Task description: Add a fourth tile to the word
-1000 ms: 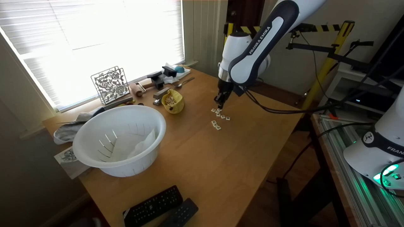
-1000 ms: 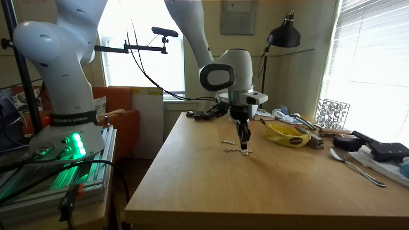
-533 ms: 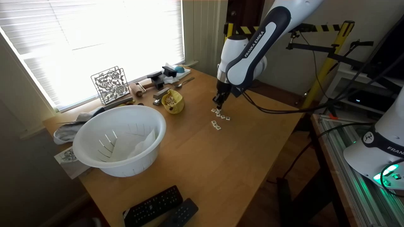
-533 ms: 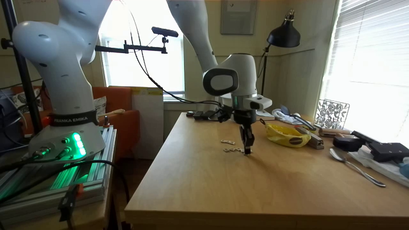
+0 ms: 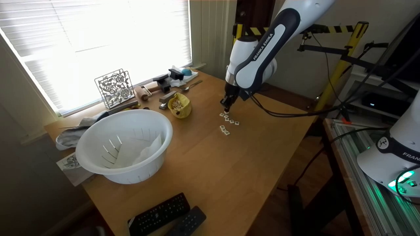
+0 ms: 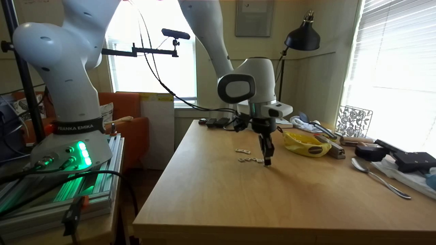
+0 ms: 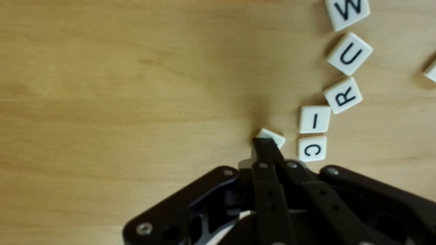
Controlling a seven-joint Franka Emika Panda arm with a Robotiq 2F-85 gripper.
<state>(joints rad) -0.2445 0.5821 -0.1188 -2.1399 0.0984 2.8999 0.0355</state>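
Observation:
The word is a pale row of three off-white tiles on the table, also in the other exterior view; only a corner of a tile shows at the wrist view's right edge. My gripper, also seen in an exterior view, is shut, pointing down. In the wrist view its fingertips lie over a single off-white tile, which sits askew and whose letter is mostly hidden. This tile also shows at the fingertips in an exterior view. The fingers appear on top of it, not around it.
A crooked line of letter tiles, W, U, R, I and C, lies beside the fingertips. A yellow pouch of tiles, a white bowl, black remotes and a spoon are on the table.
My gripper has come down onto the single tile and moved a little, and the tile has slid slightly away from the other loose tiles. The row of three has not moved.

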